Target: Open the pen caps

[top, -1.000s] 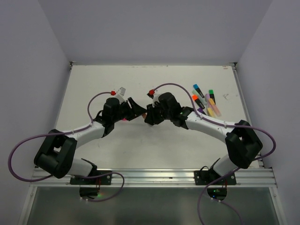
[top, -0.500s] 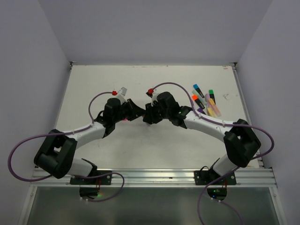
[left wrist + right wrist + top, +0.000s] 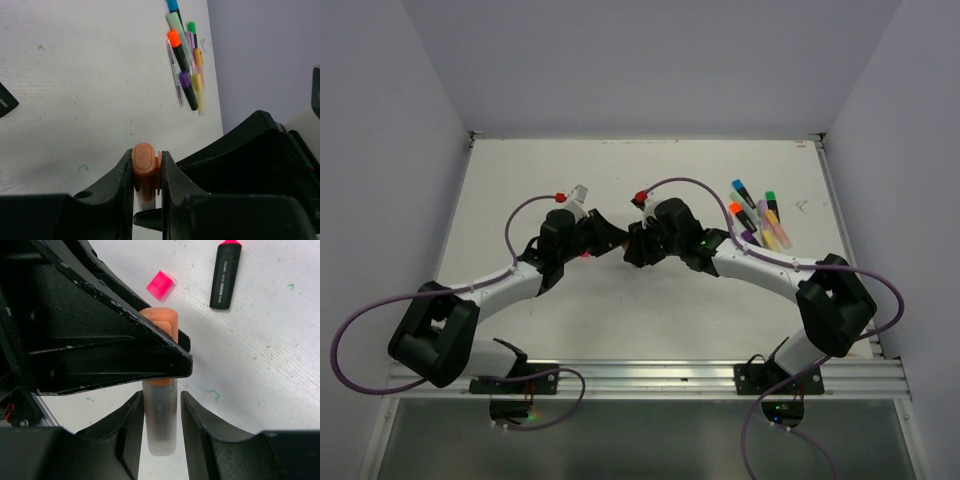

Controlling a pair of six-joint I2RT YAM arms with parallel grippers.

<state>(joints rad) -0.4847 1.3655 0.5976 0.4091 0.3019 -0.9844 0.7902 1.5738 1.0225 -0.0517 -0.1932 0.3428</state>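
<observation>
A pale highlighter with a peach-orange pen cap (image 3: 144, 165) hangs above the table between both grippers. My left gripper (image 3: 146, 160) is shut on that cap (image 3: 162, 317). My right gripper (image 3: 161, 400) straddles the pale body (image 3: 161, 430), open, with a small gap at one finger. In the top view the left gripper (image 3: 613, 238) and the right gripper (image 3: 633, 245) meet nose to nose at mid-table. A loose pink cap (image 3: 160, 285) lies on the table beside an uncapped black highlighter (image 3: 225, 275).
Several capped highlighters (image 3: 757, 215) lie bunched at the back right, with orange (image 3: 173, 37), green (image 3: 191, 27) and purple (image 3: 184, 79) caps among them. Walls stand close on the left, the back and the right of the white table (image 3: 560, 180).
The right gripper has edged left toward the left gripper, and its jaws now stand slightly off the highlighter's body. The left arm has barely moved.
</observation>
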